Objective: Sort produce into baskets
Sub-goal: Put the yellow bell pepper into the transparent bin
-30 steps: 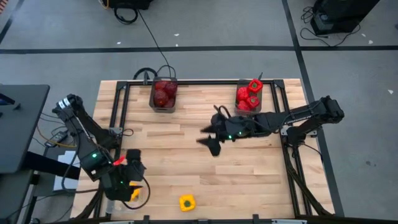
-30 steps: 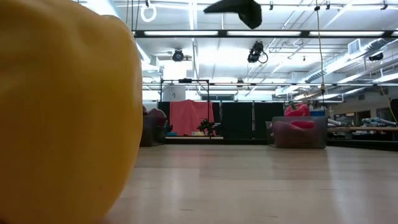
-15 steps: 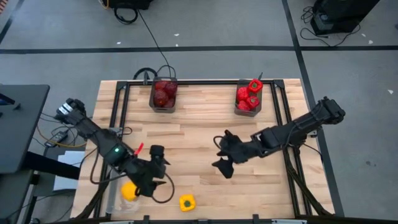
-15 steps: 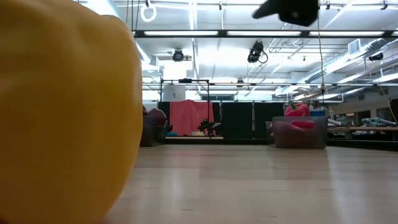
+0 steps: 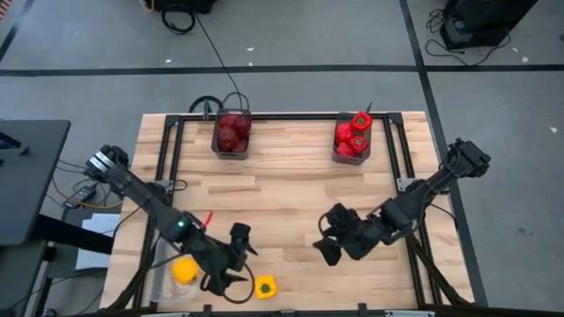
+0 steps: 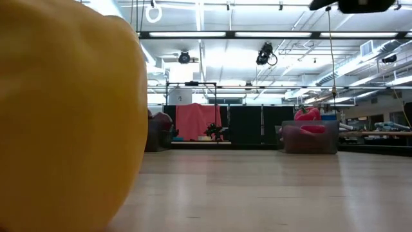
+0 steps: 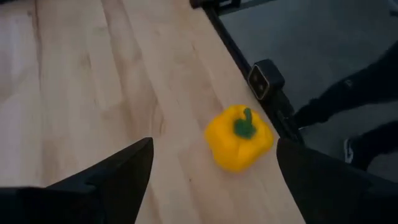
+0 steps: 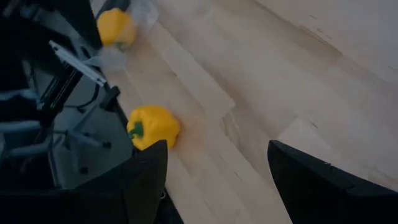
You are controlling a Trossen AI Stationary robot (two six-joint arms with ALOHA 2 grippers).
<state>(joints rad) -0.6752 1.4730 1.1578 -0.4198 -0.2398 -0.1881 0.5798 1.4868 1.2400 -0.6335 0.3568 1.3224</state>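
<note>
One yellow bell pepper (image 5: 264, 286) stands upright on the wood near the table's near edge; it also shows in the left wrist view (image 7: 239, 137), the right wrist view (image 8: 153, 127) and close up in the low view (image 6: 64, 116). My left gripper (image 5: 241, 259) is open and empty, just left of and a little beyond this pepper. My right gripper (image 5: 323, 235) is open and empty, above the table to the pepper's right. A second yellow pepper (image 5: 182, 270) lies in the clear tub (image 5: 159, 264) at the near left.
Two dark bins stand at the far edge: one with maroon fruits (image 5: 231, 132), one with red peppers (image 5: 352, 136). A black frame runs along the table's edges (image 7: 267, 87). Bare wood lies between the arms and the far bins.
My left gripper has gone from over the clear tub toward the table's right edge, up to the loose yellow pepper. My right gripper has gone from the table's middle toward the near edge and a little right. The loose pepper has stayed where it was.
</note>
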